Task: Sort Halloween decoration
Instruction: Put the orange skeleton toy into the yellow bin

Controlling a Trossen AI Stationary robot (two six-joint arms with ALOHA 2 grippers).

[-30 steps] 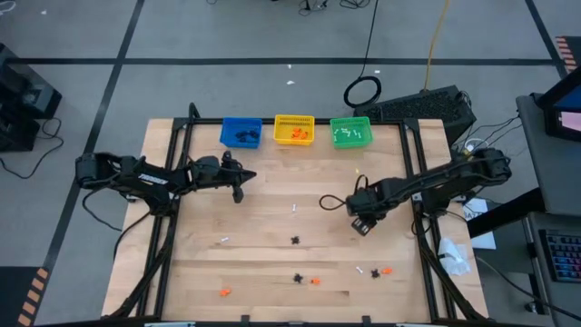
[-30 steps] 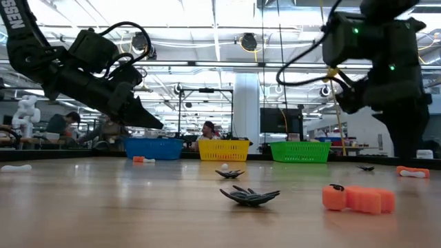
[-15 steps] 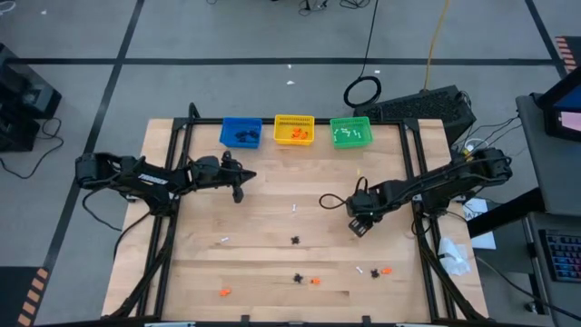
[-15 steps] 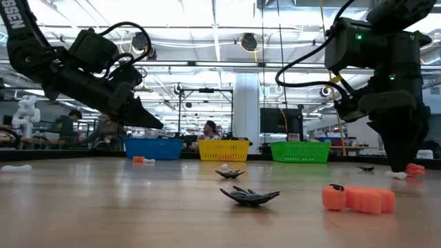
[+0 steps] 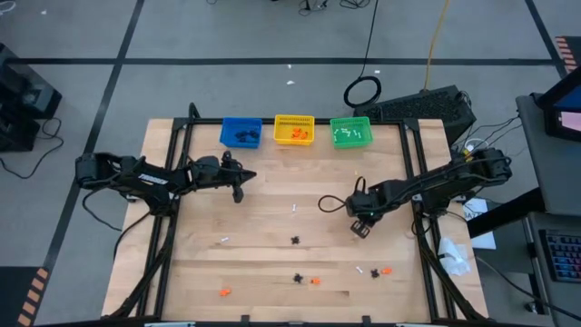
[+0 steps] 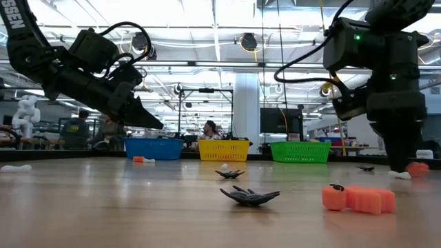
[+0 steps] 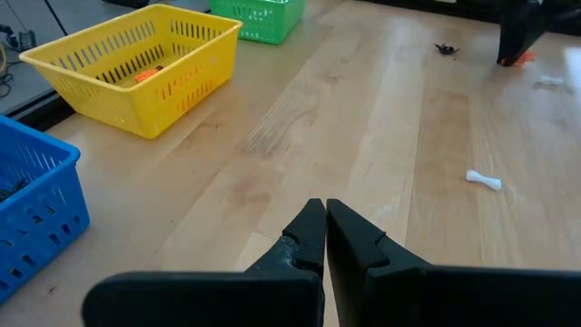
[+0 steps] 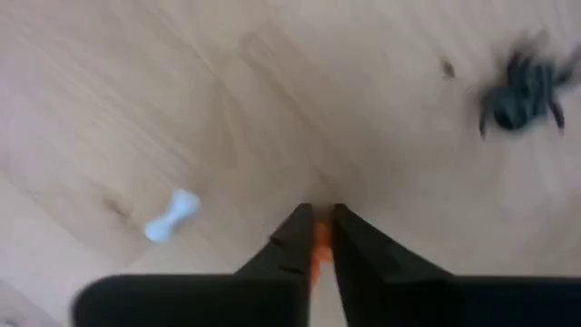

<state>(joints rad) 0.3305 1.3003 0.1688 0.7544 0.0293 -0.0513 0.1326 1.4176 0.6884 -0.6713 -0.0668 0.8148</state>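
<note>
Tiny Halloween trinkets lie scattered on the wooden table: a white one (image 5: 297, 207), a black one (image 5: 295, 241), an orange one (image 5: 224, 292) and others near the front edge. My right gripper (image 5: 360, 224) points down at the table's right middle, almost shut beside an orange trinket (image 8: 320, 242). A white bone (image 8: 172, 216) and a black spider (image 8: 519, 95) lie on the wood close to it. My left gripper (image 5: 239, 193) hovers shut over the far left of the table, holding nothing (image 7: 325, 227). My right gripper has its two fingertips almost together beside the small orange trinket (image 8: 320, 245), coming from above and pointing down. Only a sliver of orange shows between the fingers. In the low view the orange piece (image 6: 417, 167) sits at table height beside the finger.
Blue (image 5: 241, 133), yellow (image 5: 293, 129) and green (image 5: 350, 132) bins stand in a row along the far edge, each with a few trinkets inside. A black spider (image 6: 249, 195) and orange pieces (image 6: 358, 198) lie near the front edge. Bare wood lies between the arms.
My right gripper has sunk a little toward the table, rolled slightly, and almost shut its fingers beside the orange trinket.
</note>
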